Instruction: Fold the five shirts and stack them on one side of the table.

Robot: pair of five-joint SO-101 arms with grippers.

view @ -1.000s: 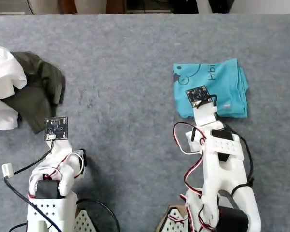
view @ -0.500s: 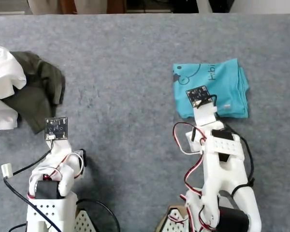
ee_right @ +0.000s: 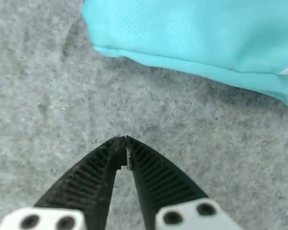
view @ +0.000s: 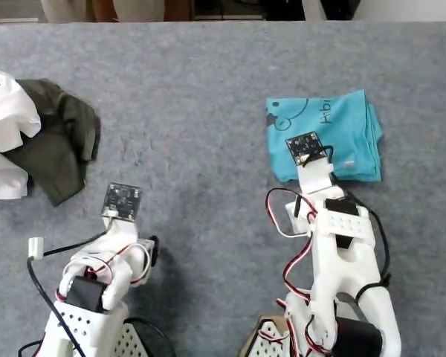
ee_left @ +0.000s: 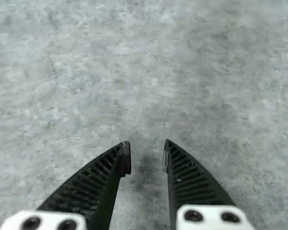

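A: Grey felt table (view: 208,82): what is laid there?
B: A folded turquoise cotton shirt (view: 334,134), just beside the closed, empty right gripper (ee_right: 124,155).
A: Next?
B: Probably the crumpled olive shirt (view: 59,141) at the left edge should be fetched. The left gripper (ee_left: 146,158) is held slightly parted.

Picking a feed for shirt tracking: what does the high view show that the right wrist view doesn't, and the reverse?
High view adds: the white shirt and dark olive shirt heaped at the table's left edge, the left arm and right arm, and the whole folded outline of the teal shirt. Right wrist view adds: the right gripper, fingers shut, over bare cover just short of the teal shirt's near edge. Both share: the teal shirt and the grey table cover.
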